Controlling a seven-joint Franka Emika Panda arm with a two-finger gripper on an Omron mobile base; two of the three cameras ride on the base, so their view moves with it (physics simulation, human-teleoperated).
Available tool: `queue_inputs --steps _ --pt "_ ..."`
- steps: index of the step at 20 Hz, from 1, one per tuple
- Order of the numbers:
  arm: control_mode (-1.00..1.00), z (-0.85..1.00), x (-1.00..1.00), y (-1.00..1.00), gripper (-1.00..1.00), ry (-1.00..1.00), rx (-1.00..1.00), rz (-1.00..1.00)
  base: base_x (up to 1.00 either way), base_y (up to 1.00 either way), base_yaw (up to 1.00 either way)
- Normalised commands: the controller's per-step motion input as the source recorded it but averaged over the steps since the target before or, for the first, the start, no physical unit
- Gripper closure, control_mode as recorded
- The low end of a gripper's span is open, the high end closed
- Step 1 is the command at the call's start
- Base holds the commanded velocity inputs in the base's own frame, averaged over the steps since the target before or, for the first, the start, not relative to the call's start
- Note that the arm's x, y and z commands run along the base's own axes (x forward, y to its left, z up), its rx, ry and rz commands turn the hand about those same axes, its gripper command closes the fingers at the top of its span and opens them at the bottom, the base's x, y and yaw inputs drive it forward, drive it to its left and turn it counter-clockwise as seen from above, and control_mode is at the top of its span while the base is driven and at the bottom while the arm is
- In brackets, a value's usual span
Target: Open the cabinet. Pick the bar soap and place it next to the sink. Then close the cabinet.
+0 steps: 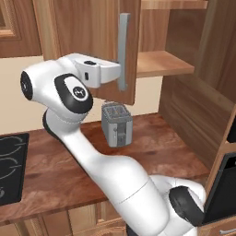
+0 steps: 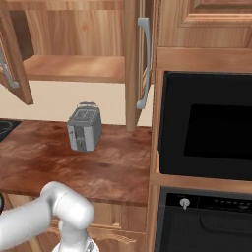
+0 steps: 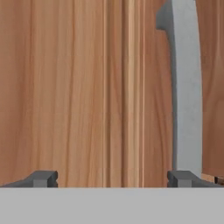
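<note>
The cabinet (image 1: 97, 41) is a brown wooden wall unit above the counter (image 1: 152, 152), with raised-panel doors and long vertical grey bar handles. Both doors stand open. In the left base view the left door (image 1: 92, 37) swings out toward the robot, and its grey handle (image 1: 123, 50) runs down near the free edge of the door. In the right base view the right door (image 2: 132, 64) is seen edge-on with its handle (image 2: 143, 64) curved outward. Between the doors a bare wooden shelf (image 2: 74, 66) is visible. I cannot find the bar soap on the part of the shelf that is visible.

The claw (image 3: 111, 178) is close in front of the left door, its two dark fingertips (image 3: 41, 178) wide apart and holding nothing. In the hand view the handle (image 3: 186, 87) is above the right fingertip, not between the two tips.

A grey toaster (image 1: 116, 124) stands on the counter under the cabinet, toward the back edge. The front part of the counter around it is free. A black cooktop (image 1: 10, 168) lies at the left end, and a black oven (image 2: 206, 123) closes the right end. No writing can be read anywhere.
</note>
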Motion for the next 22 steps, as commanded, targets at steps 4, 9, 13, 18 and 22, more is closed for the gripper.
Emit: queue_inputs --steps 4,9,13,18,22 --pt "-1.00 0.00 0.40 -0.57 -1.00 0.00 0.00 0.14 0.00 0.00 0.00" --pt "-1.00 0.00 0.40 -0.51 -1.00 0.00 0.00 0.18 0.00 0.00 0.00" --pt "-1.00 0.00 0.56 -0.47 -1.00 0.00 0.00 0.23 0.00 0.00 0.00" --pt "-1.00 0.00 0.72 -0.44 -1.00 0.01 0.00 0.24 0.00 0.00 0.00" --pt "-1.00 0.00 0.75 -0.39 -1.00 0.00 0.00 0.22 0.00 0.00 0.00"
